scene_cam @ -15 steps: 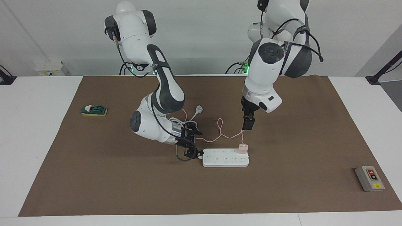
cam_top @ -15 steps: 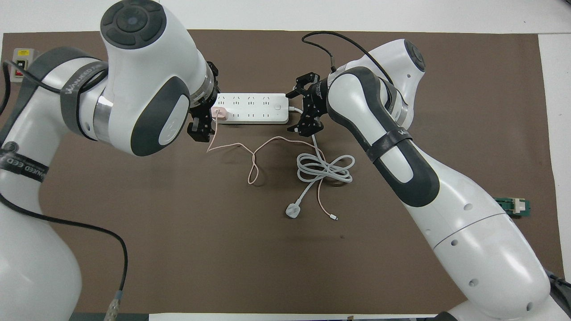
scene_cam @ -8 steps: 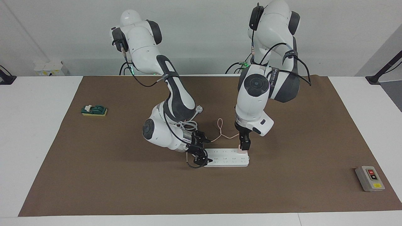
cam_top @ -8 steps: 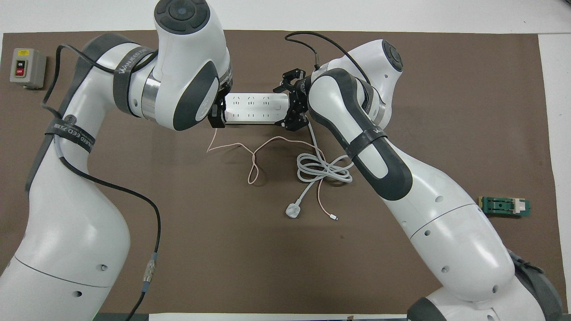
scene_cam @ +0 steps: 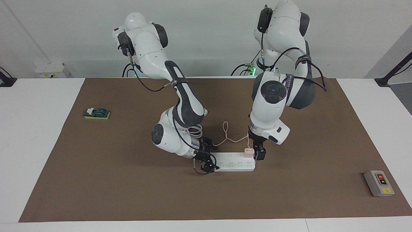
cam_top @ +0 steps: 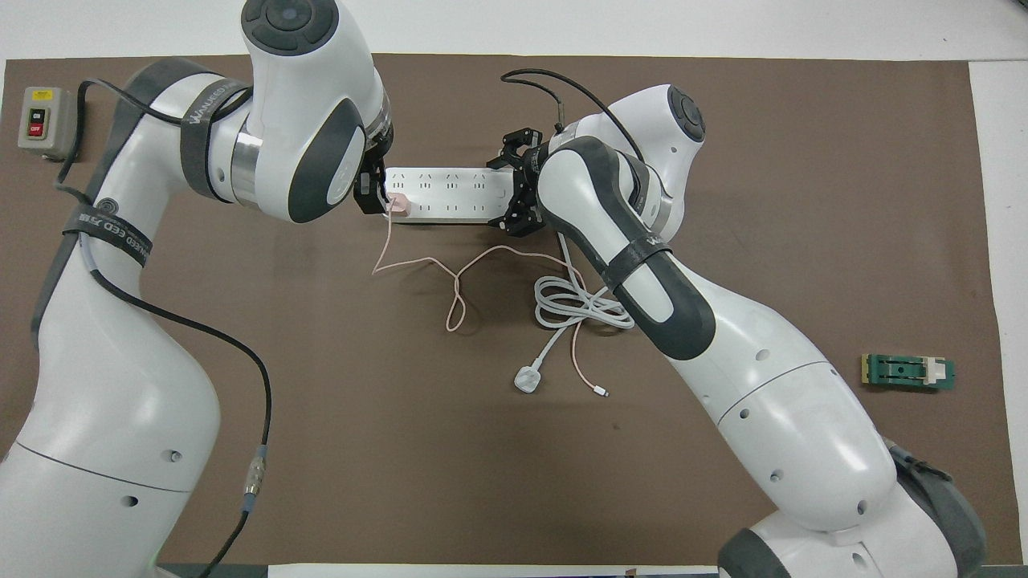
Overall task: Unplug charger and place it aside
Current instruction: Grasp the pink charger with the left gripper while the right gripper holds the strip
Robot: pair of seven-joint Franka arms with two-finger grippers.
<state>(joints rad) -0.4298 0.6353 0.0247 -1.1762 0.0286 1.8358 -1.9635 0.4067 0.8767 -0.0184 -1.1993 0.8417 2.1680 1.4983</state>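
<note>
Right now the charger (scene_cam: 248, 152) is plugged into the power strip (scene_cam: 232, 162), at the end nearest the left arm. Its thin pink cable (scene_cam: 229, 138) loops over the brown mat (scene_cam: 96, 180) toward the robots.

The left gripper (scene_cam: 260, 154) is held up above the table, just to the side of the charger, at the very end of the strip. Its fingers are apart and it holds nothing. In the overhead view the left gripper (cam_top: 371, 191) sits right next to the pink cube (cam_top: 399, 205), not around it.

The right gripper (scene_cam: 207, 161) is at the other end of the power strip, where the thick white cord (cam_top: 582, 305) comes out. Its fingers are spread around that end, and it looks like it is there to hold the strip down. Whether it is really pressing on the strip cannot be told.

The step in hand seems to be grabbing the charger. To do it well, the left gripper should slide over and come down so one finger is on each side of the pink cube. Then it should squeeze the cube itself, not the thin cable, because pulling the cable could bend or break it. It should pull straight up, so the prongs come out clean. The right gripper should keep the strip flat on the mat, or the whole strip may lift up with the charger.

After that, the charger can go down on a bare part of the mat, away from the strip. A grey switch box (scene_cam: 379, 183) and a green block (scene_cam: 96, 113) lie well apart from all this.
</note>
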